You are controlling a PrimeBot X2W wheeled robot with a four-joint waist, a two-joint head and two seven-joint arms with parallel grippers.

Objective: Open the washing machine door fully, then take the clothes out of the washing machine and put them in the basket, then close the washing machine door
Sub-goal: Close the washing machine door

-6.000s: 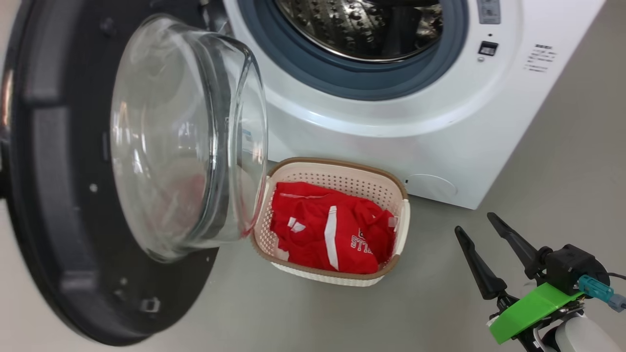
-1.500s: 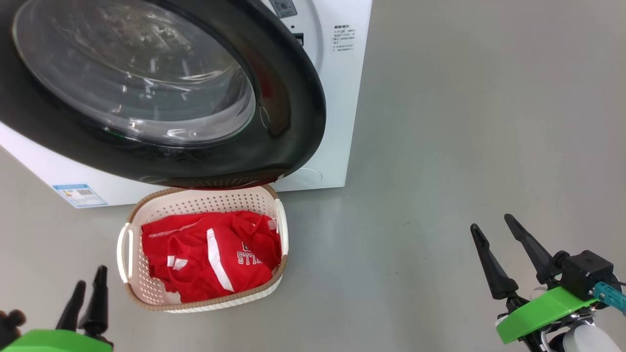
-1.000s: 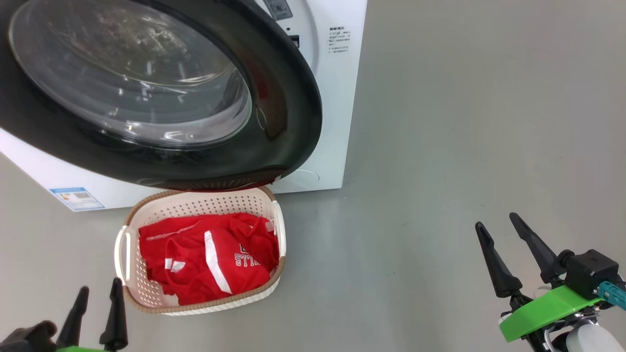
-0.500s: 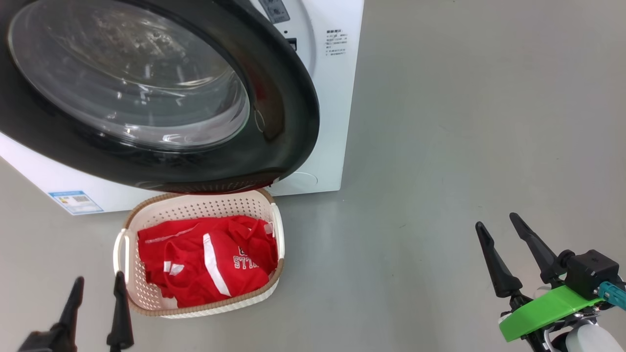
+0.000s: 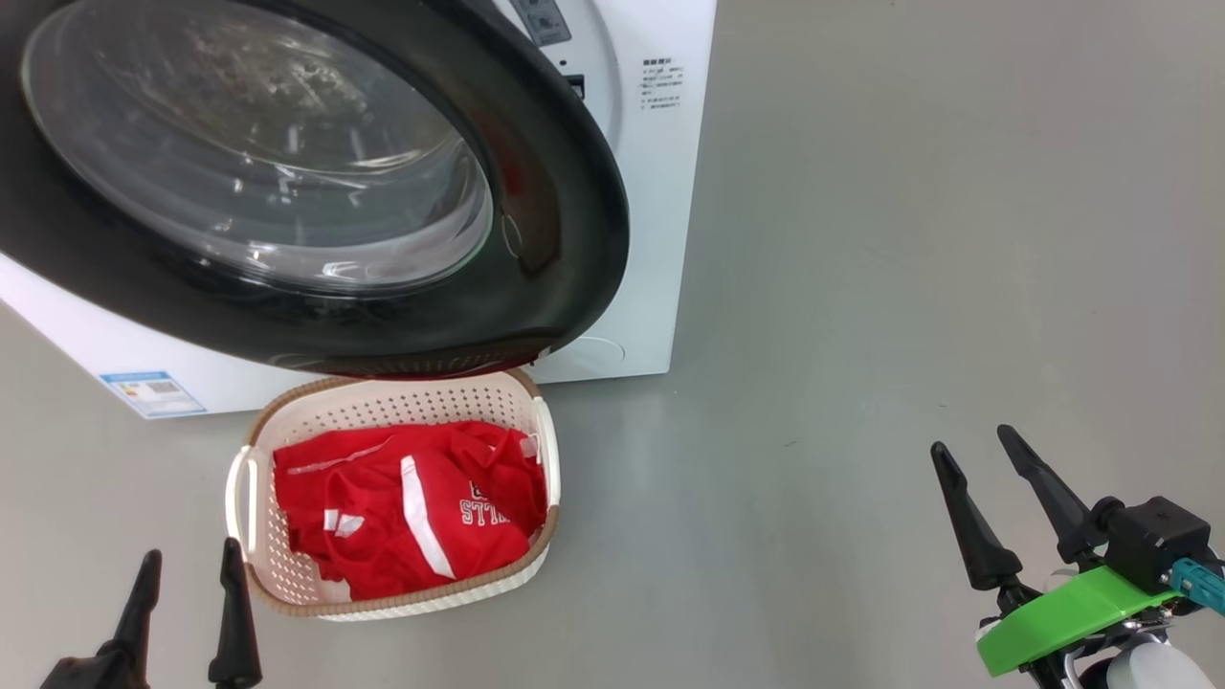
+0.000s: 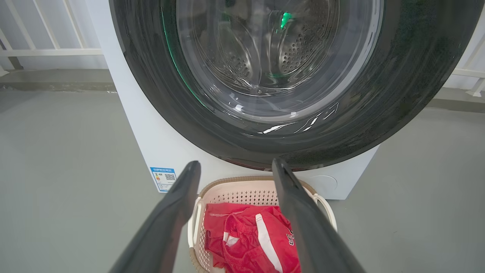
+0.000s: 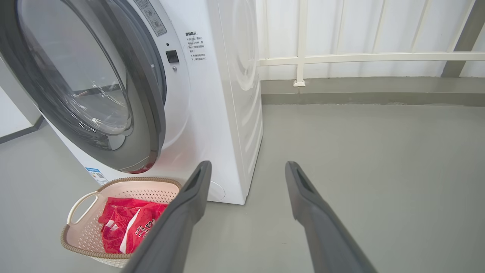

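Observation:
The washing machine door (image 5: pixel 565 239), glossy black rim around clear glass, stands ajar, off the front of the white washing machine (image 5: pixel 660 191). Just below it on the floor stands the cream basket (image 5: pixel 431 593) holding the red clothes (image 5: pixel 402 507) with white stripes and lettering. My left gripper (image 5: pixel 189 555) is open and empty, low beside the basket's left handle. My right gripper (image 5: pixel 971 442) is open and empty, far right over bare floor. The left wrist view faces the door (image 6: pixel 398 94) and basket (image 6: pixel 242 181) between my left gripper's (image 6: pixel 235 163) fingers.
Grey floor (image 5: pixel 909 239) stretches to the right of the machine. A blue sticker (image 5: pixel 151 392) and a round cap (image 5: pixel 593 354) sit low on the machine's front. A white railing (image 7: pixel 360 57) lines the wall behind, past my right gripper (image 7: pixel 248 163).
Six seconds ago the door stood wide open; now it is partly closed, still ajar, and the camera has turned. In the last 1.5 seconds my left gripper's fingers have spread apart.

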